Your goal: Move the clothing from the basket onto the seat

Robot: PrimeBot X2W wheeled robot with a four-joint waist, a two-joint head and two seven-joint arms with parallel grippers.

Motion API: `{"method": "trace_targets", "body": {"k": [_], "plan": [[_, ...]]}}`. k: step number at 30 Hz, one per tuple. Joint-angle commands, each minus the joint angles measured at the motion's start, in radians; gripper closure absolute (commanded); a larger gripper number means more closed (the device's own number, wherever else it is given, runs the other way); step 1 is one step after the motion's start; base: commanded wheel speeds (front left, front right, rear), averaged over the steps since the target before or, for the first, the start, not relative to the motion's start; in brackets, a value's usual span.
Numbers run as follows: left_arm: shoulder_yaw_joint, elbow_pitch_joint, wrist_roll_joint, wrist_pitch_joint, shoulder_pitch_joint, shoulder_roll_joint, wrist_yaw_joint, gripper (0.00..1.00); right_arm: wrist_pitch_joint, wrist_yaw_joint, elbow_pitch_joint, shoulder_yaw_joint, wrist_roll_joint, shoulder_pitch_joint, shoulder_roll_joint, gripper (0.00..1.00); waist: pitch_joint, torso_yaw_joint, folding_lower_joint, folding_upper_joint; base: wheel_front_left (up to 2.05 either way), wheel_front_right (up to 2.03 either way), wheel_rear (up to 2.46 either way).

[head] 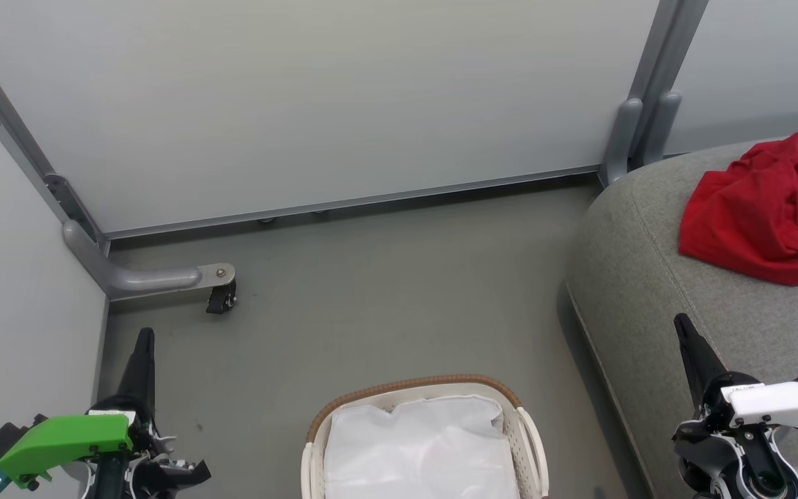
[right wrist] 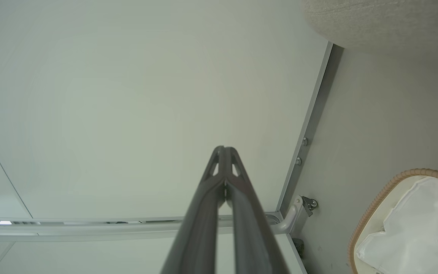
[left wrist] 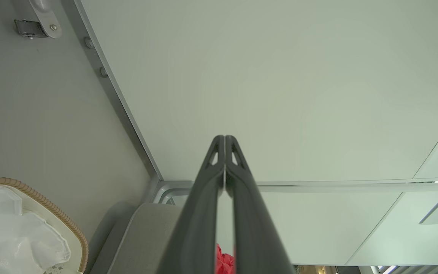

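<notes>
I see the clothing heaped on the seat, well apart from the basket on the floor. Left gripper and right gripper: fingers pressed together, holding nothing, flanking the basket.

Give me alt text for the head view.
Red clothing lies crumpled on the grey seat at right. The basket on the floor holds a white liner. The left end effector and right end effector are shut, empty.
</notes>
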Motion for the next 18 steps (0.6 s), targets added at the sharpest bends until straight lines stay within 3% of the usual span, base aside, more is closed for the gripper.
{"method": "trace_targets", "body": {"k": [1, 18], "plan": [[0.007, -0.004, -0.018, 0.008, -0.017, 0.006, -0.007, 1.0, 0.007, -0.001, -0.006, -0.004, 0.02, -0.01, -0.006, 1.0, 0.0, -0.001, 0.0, 0.0, 0.0, 0.0, 0.0], [0.014, -0.004, -0.049, 0.018, -0.02, 0.005, -0.009, 1.0, 0.018, -0.001, -0.009, -0.007, 0.059, -0.01, -0.006, 1.0, 0.001, -0.004, 0.0, 0.0, 0.0, 0.0, 0.0]]}}
